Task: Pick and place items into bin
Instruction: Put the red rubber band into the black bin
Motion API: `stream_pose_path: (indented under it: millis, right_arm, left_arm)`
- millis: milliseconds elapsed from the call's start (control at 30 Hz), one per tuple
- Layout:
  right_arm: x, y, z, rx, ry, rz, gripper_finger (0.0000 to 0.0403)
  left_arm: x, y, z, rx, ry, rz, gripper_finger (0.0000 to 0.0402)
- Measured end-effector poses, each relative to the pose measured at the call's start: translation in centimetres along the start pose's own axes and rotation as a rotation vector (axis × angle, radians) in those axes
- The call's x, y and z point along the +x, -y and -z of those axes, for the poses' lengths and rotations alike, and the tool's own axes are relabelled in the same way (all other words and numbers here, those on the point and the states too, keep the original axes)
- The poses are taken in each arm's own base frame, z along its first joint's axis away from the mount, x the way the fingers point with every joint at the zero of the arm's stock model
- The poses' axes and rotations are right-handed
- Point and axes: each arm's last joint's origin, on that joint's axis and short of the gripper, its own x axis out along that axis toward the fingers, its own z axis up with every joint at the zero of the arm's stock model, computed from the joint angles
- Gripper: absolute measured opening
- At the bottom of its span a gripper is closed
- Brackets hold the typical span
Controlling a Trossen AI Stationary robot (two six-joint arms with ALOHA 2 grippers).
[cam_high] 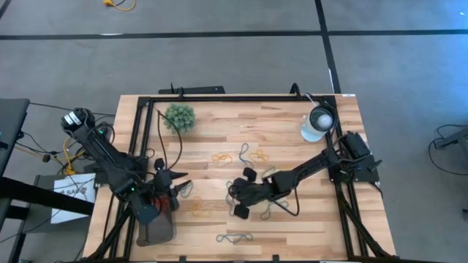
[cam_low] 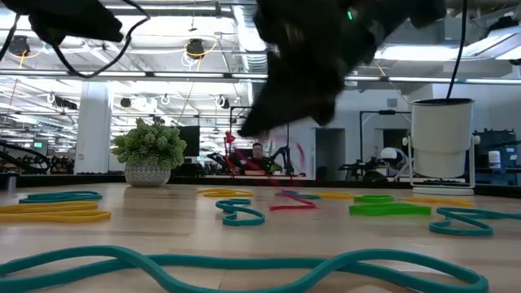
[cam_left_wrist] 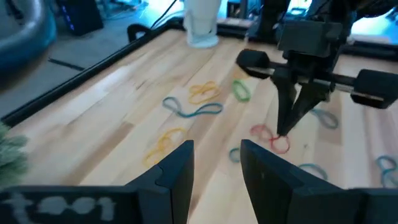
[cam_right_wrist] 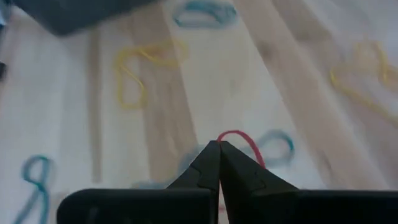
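Rubber-band loops in yellow (cam_high: 221, 157), green (cam_high: 257, 155) and blue-grey (cam_high: 234, 237) lie flat all over the wooden table. My right gripper (cam_high: 234, 194) is at the table's middle, pointing down, shut on a red band (cam_left_wrist: 273, 140). My left gripper (cam_left_wrist: 217, 168) is open and touches nothing. It hovers at the table's left, near the far end of the dark grey bin (cam_high: 157, 228), and faces the right gripper. The bin sits at the near left corner, partly under the left arm. My right gripper pinches the red band's edge (cam_right_wrist: 225, 135) between its two fingertips (cam_left_wrist: 285, 129), coming from above and pointing down. One thin strand arcs out beside the tips (cam_right_wrist: 245, 143). Whether the rest of the loop rests on the wood or hangs clear, I cannot tell.
A fuzzy green plant ball (cam_high: 179, 117) stands at the far left and a white round lamp-like object (cam_high: 318, 123) at the far right. A black metal frame (cam_high: 146, 102) borders the table. People and equipment show far behind in the low view.
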Motion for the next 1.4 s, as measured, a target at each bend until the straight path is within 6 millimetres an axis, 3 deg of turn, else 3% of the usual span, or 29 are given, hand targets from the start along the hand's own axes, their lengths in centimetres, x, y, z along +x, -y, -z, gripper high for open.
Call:
stream_pose_path:
  millis: [200,400,567,1133,1400]
  right_arm:
    - [-1.0,-1.4,-2.6,-0.087,0.104,0.015,0.0001]
    - [-1.3,-1.3,-4.5,-0.119,0.169,0.013,0.0]
    - [-1.2,-0.8,-5.1,-0.123,0.178,0.023,0.0]
    - [-1.0,-0.1,-5.7,-0.111,0.2,0.029,0.0]
    - [-1.3,-0.7,-6.6,-0.15,0.286,-0.08,0.0]
  left_arm:
    - [2.4,2.5,0.3,0.086,0.041,0.0,0.0124]
    - [5.6,4.1,0.8,0.175,0.038,0.017,0.0124]
    - [7.1,4.5,1.2,0.187,0.016,0.036,0.0124]
    - [7.6,4.3,1.2,0.181,-0.012,0.06,0.0124]
    - [8.0,4.0,1.0,0.174,-0.013,0.045,0.0124]
